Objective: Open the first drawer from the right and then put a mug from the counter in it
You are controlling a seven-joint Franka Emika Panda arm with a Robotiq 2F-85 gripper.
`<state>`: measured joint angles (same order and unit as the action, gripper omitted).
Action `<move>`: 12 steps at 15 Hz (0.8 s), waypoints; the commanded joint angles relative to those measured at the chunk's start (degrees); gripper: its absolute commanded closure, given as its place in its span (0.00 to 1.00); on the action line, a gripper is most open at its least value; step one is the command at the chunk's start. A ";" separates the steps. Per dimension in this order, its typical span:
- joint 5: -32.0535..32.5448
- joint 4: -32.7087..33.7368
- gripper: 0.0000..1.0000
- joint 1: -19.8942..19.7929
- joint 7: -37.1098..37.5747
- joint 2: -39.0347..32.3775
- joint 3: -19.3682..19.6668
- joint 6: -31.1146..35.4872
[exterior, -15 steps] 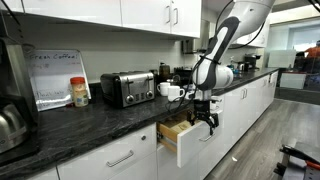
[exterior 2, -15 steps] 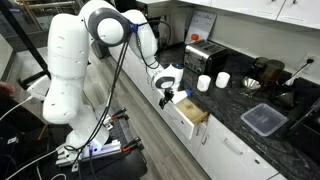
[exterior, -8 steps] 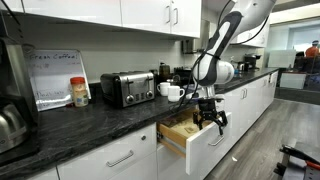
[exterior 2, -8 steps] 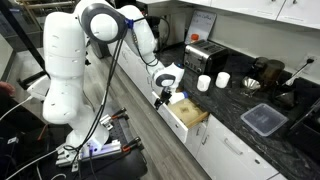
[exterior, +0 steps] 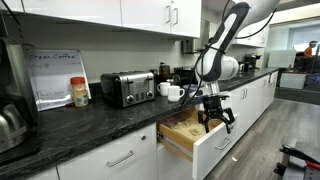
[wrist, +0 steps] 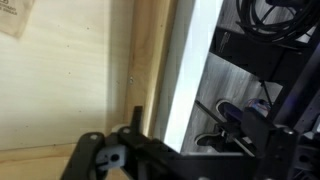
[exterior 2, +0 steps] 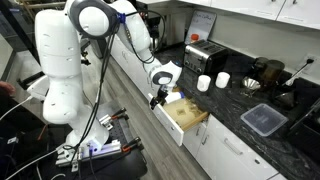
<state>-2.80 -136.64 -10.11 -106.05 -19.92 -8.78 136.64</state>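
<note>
The wide white flat-fronted drawer (exterior: 212,150), light wood inside, stands pulled well out beneath the dark grey stone-look bench (exterior: 95,117), so the opening step looks about done. The black tool (exterior: 216,117) hangs at the drawer's front edge; it is spread, not closed on the handle. The small white ceramic mug (exterior 2: 204,83) sits on the bench near the chrome toaster (exterior 2: 203,55), so picking it up and placing it remain.

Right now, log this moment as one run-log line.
step: open drawer | drawer: partly open, wood inside showing | jaws: at drawer front, open | mugs: both on counter
</note>
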 commanded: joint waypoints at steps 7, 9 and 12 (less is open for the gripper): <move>-3.76 6.09 0.00 3.23 6.01 7.44 1.79 1.80; -1.58 8.49 0.00 4.44 10.44 7.66 2.90 1.90; 3.78 12.16 0.00 6.38 19.14 6.69 5.04 4.38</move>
<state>-3.38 -127.74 -6.02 -93.67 -12.27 -6.34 139.48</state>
